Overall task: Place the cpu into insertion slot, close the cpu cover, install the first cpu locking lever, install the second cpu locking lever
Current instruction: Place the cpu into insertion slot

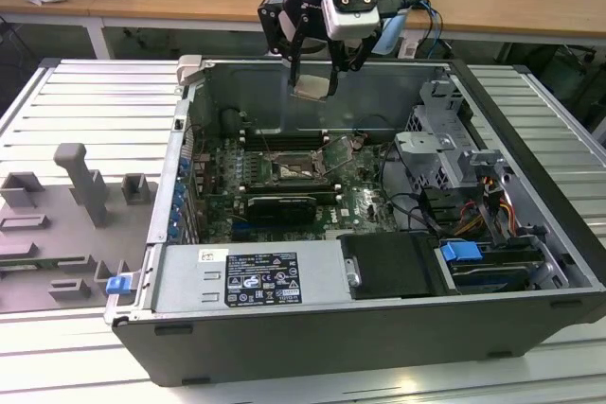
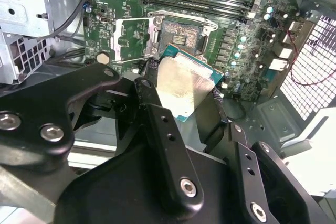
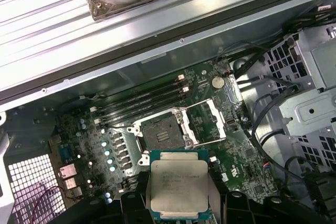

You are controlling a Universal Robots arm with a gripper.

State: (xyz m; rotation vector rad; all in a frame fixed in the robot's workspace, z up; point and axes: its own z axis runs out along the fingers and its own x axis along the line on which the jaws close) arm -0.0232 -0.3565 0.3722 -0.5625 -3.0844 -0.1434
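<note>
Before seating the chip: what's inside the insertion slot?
Nothing sits in the insertion slot: its dark centre is bare, the cpu cover open beside it. The cpu is in the jaws of the gripper, above. In the second wrist view it hides part of the rim.

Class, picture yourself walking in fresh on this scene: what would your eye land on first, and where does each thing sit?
First comes the gripper, hanging over the open computer case in the exterior view and clamped on the pale, metal-topped cpu. Below it, on the green board, lies the insertion slot, dark and bare, with the cpu cover swung open beside it.
</note>
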